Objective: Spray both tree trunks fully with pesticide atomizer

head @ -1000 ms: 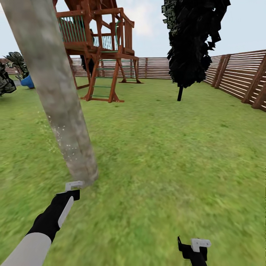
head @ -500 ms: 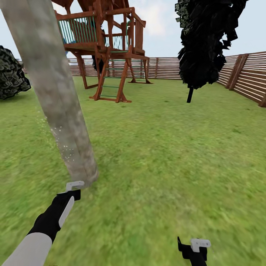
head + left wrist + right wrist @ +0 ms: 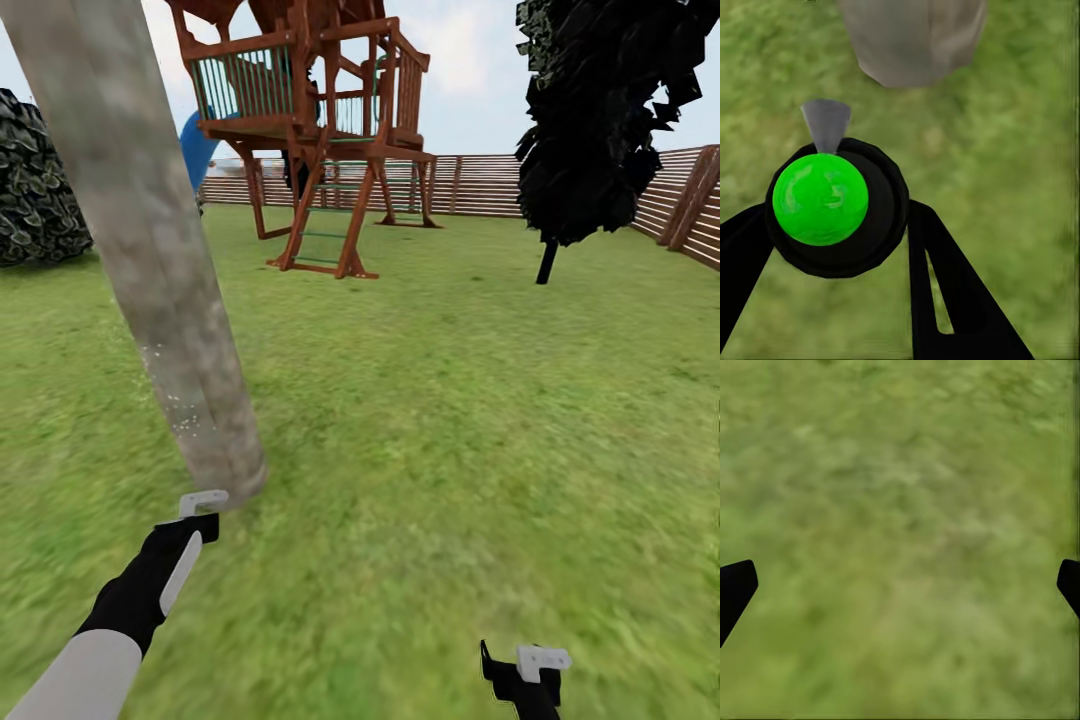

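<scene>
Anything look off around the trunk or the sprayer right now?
Nothing stands out. The left end effector grips the sprayer, nozzle toward the tree trunk. White specks dot the trunk's lower part. The right end effector is open over grass.

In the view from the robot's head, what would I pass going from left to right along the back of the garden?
Dark bush → pale tree trunk close in front → blue slide → wooden play tower → dark-leaved tree → slatted fence.
</scene>
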You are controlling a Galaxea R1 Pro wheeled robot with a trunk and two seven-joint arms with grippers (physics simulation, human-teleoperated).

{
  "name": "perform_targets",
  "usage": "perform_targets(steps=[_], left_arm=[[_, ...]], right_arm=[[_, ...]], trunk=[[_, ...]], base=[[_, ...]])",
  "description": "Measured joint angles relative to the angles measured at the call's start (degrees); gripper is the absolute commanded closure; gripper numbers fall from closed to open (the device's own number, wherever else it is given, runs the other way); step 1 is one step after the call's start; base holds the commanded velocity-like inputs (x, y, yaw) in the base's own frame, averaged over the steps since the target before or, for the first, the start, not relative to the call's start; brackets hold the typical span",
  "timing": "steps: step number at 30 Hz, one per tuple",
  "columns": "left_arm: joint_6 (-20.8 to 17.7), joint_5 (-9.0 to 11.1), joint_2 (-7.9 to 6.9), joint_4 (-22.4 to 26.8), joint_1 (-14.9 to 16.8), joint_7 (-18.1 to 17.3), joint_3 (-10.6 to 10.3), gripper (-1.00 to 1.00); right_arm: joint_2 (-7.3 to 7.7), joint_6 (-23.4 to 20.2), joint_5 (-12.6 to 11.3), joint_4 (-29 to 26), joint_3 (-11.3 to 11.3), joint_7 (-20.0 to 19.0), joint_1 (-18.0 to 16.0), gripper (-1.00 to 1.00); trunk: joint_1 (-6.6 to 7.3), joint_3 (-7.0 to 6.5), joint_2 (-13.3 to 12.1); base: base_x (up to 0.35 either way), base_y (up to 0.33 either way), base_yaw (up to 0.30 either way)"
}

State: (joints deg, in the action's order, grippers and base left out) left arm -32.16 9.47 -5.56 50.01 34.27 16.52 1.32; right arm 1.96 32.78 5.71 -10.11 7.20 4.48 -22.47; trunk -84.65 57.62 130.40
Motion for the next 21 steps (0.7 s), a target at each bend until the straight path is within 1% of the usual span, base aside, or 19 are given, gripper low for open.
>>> perform_targets(steps=[6,21], left_arm=[[0.0,0.0,0.20,0.0,0.0,0.0,0.0,1.00],[0.0,0.0,0.20,0.0,0.0,0.0,0.0,1.00]], right_arm=[[-0.03,0.0,0.0,0.0,0.0,0.0,0.0,-1.00],[-0.03,0.0,0.0,0.0,0.0,0.0,0.0,-1.00]], trunk=[[0.00,0.00,0.0],[0.00,0.00,0.0]], base=[[0.103,-0.266,0.024],[0.074,-0.270,0.268]])
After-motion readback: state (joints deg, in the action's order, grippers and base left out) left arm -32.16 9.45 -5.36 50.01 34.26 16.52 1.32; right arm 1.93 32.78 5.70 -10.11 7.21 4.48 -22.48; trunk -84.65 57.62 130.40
